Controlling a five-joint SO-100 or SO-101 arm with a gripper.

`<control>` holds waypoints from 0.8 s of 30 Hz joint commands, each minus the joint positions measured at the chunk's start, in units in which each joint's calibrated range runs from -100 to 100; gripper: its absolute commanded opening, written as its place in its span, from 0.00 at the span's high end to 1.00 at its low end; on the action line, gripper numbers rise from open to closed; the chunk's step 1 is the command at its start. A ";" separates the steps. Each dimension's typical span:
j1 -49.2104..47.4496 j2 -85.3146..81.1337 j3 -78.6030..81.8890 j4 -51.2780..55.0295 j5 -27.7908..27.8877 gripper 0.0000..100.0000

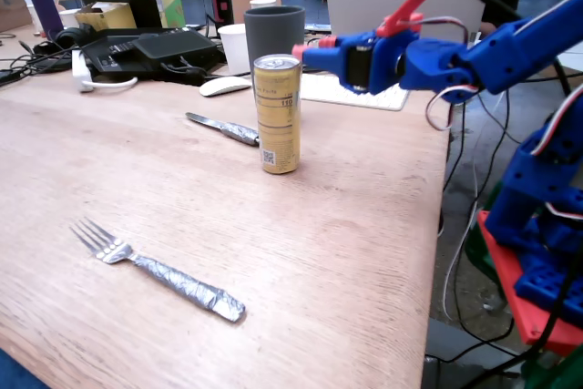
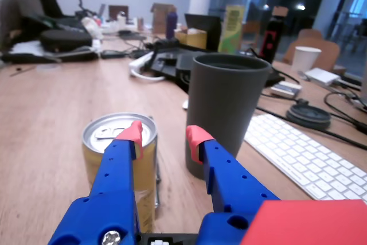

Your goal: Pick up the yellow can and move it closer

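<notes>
My gripper point(image 2: 165, 136) hangs open and empty at the lower middle of the wrist view, its left tip (red) overlapping the rim of the yellow can point(image 2: 117, 164). The can stands upright mid-table point(image 1: 364, 243), just before the grey cup point(image 1: 273, 32).

The yellow can point(image 1: 277, 114) stands upright on my desk point(image 1: 346, 225), a tall, slim golden-yellow drink can with a silver top rim, small dark print, a white label panel and a QR code near its base. In the wrist view the can point(image 2: 146, 164) shows its unopened silver lid with the pull tab flat, just beneath and beside one red tip of my tool point(image 2: 166, 137).
</notes>
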 commanded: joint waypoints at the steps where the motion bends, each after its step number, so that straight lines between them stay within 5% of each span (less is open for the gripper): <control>1: 1.61 1.04 -0.70 -1.05 0.10 0.76; 8: 2.28 1.81 -0.13 -1.14 -0.59 0.28; 24: 0.59 24.28 -10.42 -0.97 -0.44 0.26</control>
